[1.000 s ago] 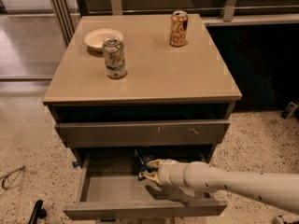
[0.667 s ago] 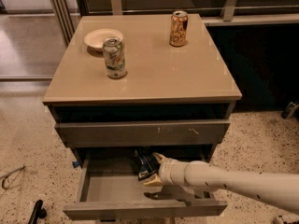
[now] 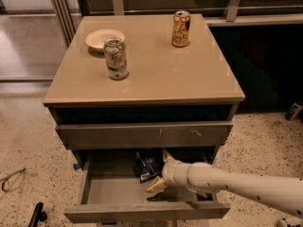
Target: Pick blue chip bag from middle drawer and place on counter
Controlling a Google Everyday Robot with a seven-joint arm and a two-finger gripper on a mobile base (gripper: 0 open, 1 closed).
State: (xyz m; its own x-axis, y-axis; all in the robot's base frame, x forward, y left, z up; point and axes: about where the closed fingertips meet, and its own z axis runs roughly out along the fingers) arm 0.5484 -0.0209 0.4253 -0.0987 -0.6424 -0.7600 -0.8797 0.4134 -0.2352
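Note:
The blue chip bag point(image 3: 147, 164) stands crumpled at the back middle of the open middle drawer point(image 3: 142, 211). My gripper point(image 3: 156, 170) reaches into the drawer from the right on a white arm. Its pale fingers point(image 3: 155, 186) are spread apart, one above and one below the bag's right side. I cannot tell whether they touch the bag. The beige counter point(image 3: 156, 74) tops the cabinet above.
On the counter stand a green can point(image 3: 116, 58), an orange can point(image 3: 181, 29) and a white bowl point(image 3: 104, 38). The shut drawer front with pale scratches point(image 3: 142, 135) hangs just above my gripper. A dark object point(image 3: 38, 214) lies on the speckled floor at the left.
My gripper has moved a little right, and its fingers have opened wider. The bag has barely shifted.

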